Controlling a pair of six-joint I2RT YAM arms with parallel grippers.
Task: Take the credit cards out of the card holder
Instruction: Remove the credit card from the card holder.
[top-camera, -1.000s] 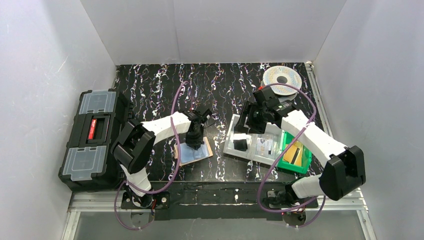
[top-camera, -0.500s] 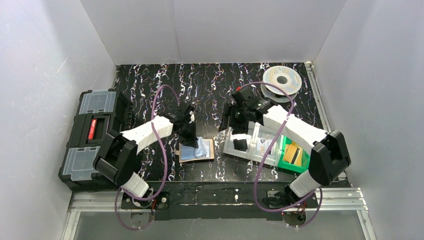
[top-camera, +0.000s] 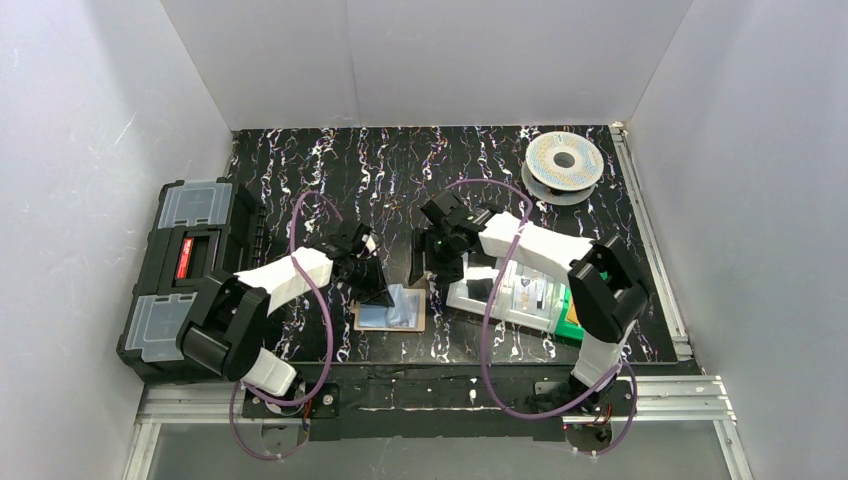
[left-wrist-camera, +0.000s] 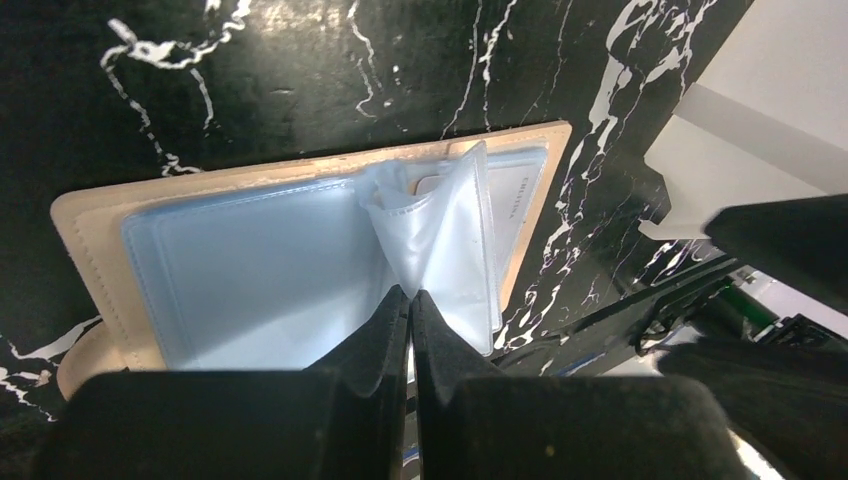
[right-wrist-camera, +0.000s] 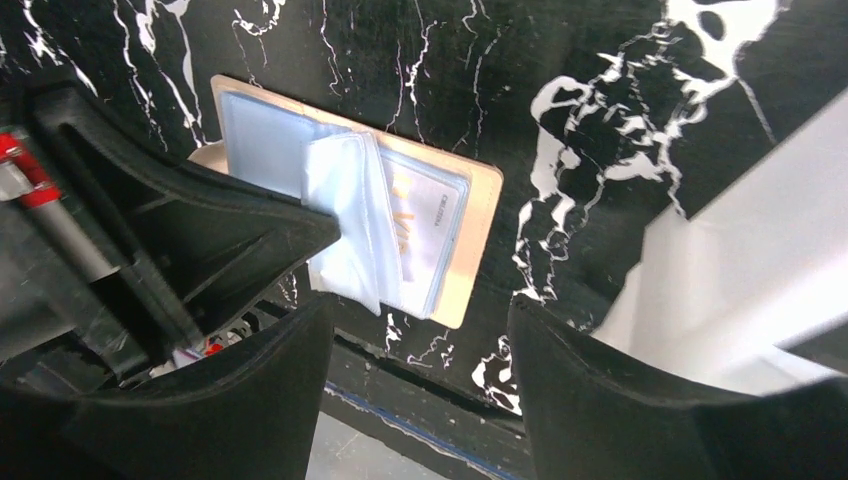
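Note:
The tan card holder (top-camera: 418, 320) lies open on the black marbled table, its pale blue plastic sleeves facing up. My left gripper (top-camera: 378, 291) is shut on one clear sleeve (left-wrist-camera: 440, 225) and holds it raised off the page, fingertips pinched together (left-wrist-camera: 409, 293). A pale credit card (right-wrist-camera: 432, 228) with printed text sits inside the sleeve page on the wallet's right panel; it also shows in the left wrist view (left-wrist-camera: 522, 205). My right gripper (top-camera: 424, 264) is open and empty, just right of the wallet and above the table (right-wrist-camera: 415, 320).
A clear compartment tray (top-camera: 505, 292) sits right of the wallet, with a green bin (top-camera: 573, 318) behind the right arm. A black toolbox (top-camera: 185, 280) stands at the left edge. A wire spool (top-camera: 563, 164) lies at the back right.
My right gripper has swung left from over the clear tray to beside the wallet. My left gripper has shifted left and down, still pinching the sleeve, which stands lifted.

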